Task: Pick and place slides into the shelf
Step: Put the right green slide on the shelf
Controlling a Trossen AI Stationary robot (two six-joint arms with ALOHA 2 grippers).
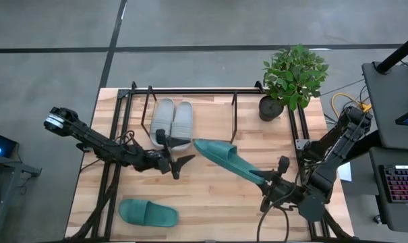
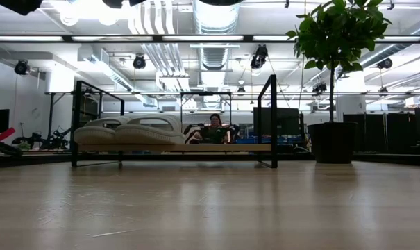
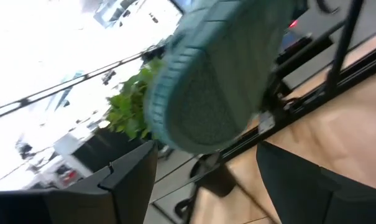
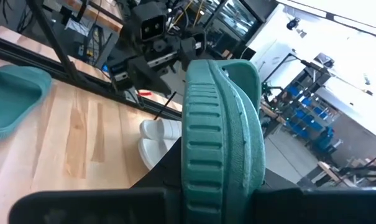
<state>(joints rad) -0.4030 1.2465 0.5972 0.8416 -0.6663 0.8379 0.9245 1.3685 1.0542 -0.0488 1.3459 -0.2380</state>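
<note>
Carrying the teal slide (image 1: pixel 225 159) clamped heel-end in our right gripper (image 1: pixel 274 181), we should angle its toe onto the shelf (image 1: pixel 247 115) right of the grey slides (image 1: pixel 172 121), while our left gripper (image 1: pixel 180 164), fingers apart, waits beside them.

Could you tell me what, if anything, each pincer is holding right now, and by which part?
The right pincer grips a teal slide by one end, lifted above the table. The left pincer is open, holding nothing.

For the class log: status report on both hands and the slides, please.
Left hand open, beside the shelf. Right hand shut on a teal slide, held above the table. Two grey slides shelved; second teal slide on the table. Nothing blocking.
</note>
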